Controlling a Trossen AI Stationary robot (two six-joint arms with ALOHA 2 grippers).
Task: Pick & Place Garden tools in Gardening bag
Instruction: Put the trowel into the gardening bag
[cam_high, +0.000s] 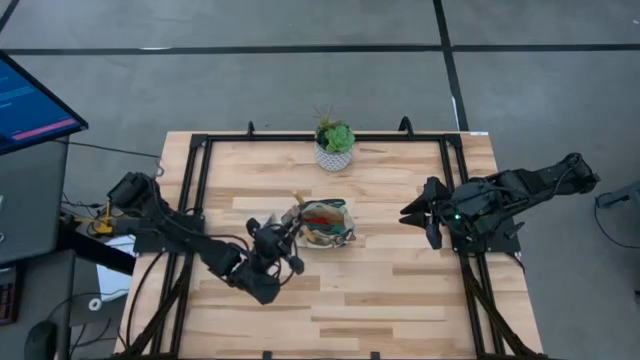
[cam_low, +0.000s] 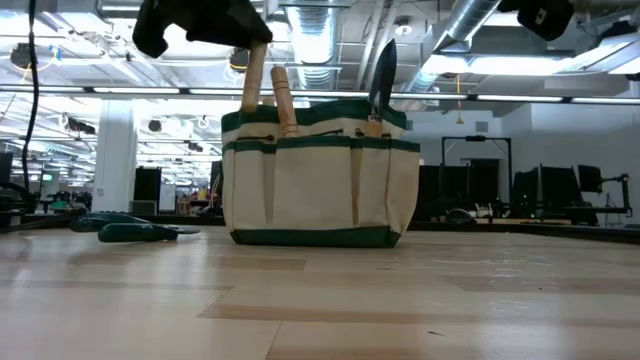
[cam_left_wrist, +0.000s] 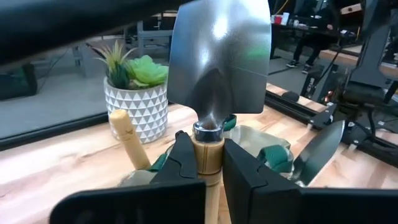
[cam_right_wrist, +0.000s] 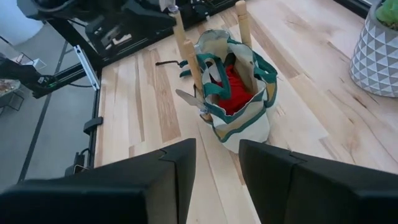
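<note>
Closest in the left wrist view, the left end effector (cam_left_wrist: 208, 163) pinches a trowel (cam_left_wrist: 219, 68) at the metal collar where its silver blade meets the light wooden handle, blade pointing up, handle running down toward the bag. Just beyond, that view shows a second wooden handle (cam_left_wrist: 129, 138), the tip of another blade (cam_left_wrist: 318, 154), and farther off the plant in its white patterned pot (cam_left_wrist: 135, 94). Seen level from the tabletop (cam_low: 320, 300), the tan bag with green trim (cam_low: 320, 175) stands upright, two handles rising from its left part and a dark blade (cam_low: 383, 72) from its right; green-handled shears (cam_low: 135, 231) lie on the wood to its left, which the wrist view hides. From the right wrist, the right end effector (cam_right_wrist: 216, 180) hangs with its fingers spread around nothing, looking down into the bag, where something red (cam_right_wrist: 233, 90) lies inside. From overhead, the bag sits mid-tabletop, the left end effector at its edge and the right arm (cam_high: 500, 200) well apart.
</note>
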